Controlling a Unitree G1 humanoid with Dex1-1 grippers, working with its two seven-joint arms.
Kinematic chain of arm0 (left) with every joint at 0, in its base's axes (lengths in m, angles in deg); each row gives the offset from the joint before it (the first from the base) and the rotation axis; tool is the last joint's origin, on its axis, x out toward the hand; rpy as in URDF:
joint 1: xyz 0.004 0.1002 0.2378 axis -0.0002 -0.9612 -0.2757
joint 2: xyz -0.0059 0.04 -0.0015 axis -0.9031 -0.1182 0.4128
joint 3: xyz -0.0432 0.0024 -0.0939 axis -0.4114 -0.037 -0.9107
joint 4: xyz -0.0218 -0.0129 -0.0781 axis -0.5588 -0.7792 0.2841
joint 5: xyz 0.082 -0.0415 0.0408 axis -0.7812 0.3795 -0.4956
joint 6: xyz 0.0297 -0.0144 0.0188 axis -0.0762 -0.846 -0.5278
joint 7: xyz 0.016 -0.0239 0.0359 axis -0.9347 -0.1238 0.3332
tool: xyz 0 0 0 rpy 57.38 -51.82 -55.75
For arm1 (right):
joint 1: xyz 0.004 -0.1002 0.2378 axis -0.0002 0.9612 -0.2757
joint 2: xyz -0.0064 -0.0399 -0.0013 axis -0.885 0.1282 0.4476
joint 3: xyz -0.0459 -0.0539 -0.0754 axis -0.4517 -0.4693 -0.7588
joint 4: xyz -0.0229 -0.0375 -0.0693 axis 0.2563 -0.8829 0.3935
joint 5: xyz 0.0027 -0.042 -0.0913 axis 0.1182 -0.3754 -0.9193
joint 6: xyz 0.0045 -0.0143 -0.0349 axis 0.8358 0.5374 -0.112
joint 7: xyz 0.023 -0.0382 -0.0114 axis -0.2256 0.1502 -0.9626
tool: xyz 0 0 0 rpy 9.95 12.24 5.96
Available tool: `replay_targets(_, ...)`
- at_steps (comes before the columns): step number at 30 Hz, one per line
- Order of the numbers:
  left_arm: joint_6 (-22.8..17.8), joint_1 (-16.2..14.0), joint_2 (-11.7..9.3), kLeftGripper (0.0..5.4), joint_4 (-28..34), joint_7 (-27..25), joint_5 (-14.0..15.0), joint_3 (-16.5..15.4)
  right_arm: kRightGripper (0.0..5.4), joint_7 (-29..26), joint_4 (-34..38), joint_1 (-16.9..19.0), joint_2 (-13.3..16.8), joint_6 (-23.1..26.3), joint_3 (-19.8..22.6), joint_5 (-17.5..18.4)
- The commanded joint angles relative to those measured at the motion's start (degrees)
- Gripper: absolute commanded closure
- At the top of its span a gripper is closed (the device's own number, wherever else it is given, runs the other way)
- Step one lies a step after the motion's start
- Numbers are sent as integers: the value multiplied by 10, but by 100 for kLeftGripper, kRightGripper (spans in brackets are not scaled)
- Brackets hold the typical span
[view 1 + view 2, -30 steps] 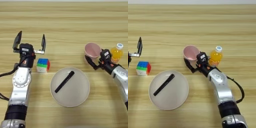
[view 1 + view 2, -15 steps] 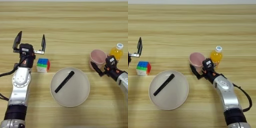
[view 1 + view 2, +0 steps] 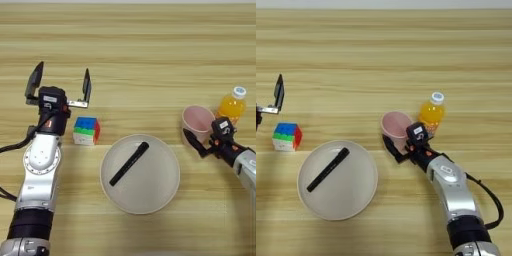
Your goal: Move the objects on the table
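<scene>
My right gripper (image 3: 403, 140) is shut on the pink cup (image 3: 197, 121), one black finger (image 3: 389, 146) against the cup's near left side and the other by its right wall. The cup stands upright just left of the orange juice bottle (image 3: 231, 104) with its white cap. At the left, the multicoloured puzzle cube (image 3: 86, 130) rests on the table (image 3: 150, 50), a little in front and to the right of my left gripper (image 3: 60, 83), which is raised and open with nothing in it. The black pen (image 3: 129, 163) lies slantwise inside the beige plate (image 3: 160, 192).
The round plate sits at the table's near middle, between the cube and the cup. The bottle stands close behind my right forearm (image 3: 453, 192). A black cable (image 3: 491, 197) loops beside that arm.
My right gripper has drawn the pink cup nearer to me and slightly rightward, away from its spot level with the bottle. Left arm, cube, plate and pen have stayed put.
</scene>
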Motion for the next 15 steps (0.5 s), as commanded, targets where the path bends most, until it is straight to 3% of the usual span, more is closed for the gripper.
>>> replay_targets(1, 4, 4, -6, 0, -4, -3, 0, -1, 58, 6, -15, -2, 8, 5, -1, -10)
replay_targets(7, 4, 6, -6, 0, -5, -4, 0, -1, 3, 8, -12, -7, 7, 7, 1, -7)
replay_targets(15, 4, 8, -6, 0, -10, -5, 0, 0, 3, 19, 11, -14, -1, -7, 15, 3)
